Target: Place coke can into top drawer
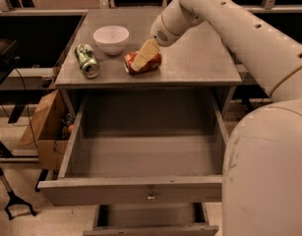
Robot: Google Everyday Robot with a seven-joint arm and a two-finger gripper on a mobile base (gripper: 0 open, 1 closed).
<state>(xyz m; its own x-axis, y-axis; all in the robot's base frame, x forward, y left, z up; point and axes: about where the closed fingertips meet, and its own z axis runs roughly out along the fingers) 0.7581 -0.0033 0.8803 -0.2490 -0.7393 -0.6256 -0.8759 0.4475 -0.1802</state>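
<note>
Two cans lie on their sides on the matte grey tabletop (pixel 199 58): the glossy red coke can (pixel 153 63) and a green can (pixel 87 60), near a smooth round white bowl (pixel 111 38). My pincer (pixel 144 55) sits right on the coke can; how wide it stands, I can't tell. Below, the deep metal top drawer (pixel 131 193) stands open, flat grey floor showing.

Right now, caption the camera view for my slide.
Tool at the coke can lying on the table, top drawer open below.

Readable text: we find none, even on the coke can (pixel 154 61).
Gripper (pixel 139 63): at the coke can.
</note>
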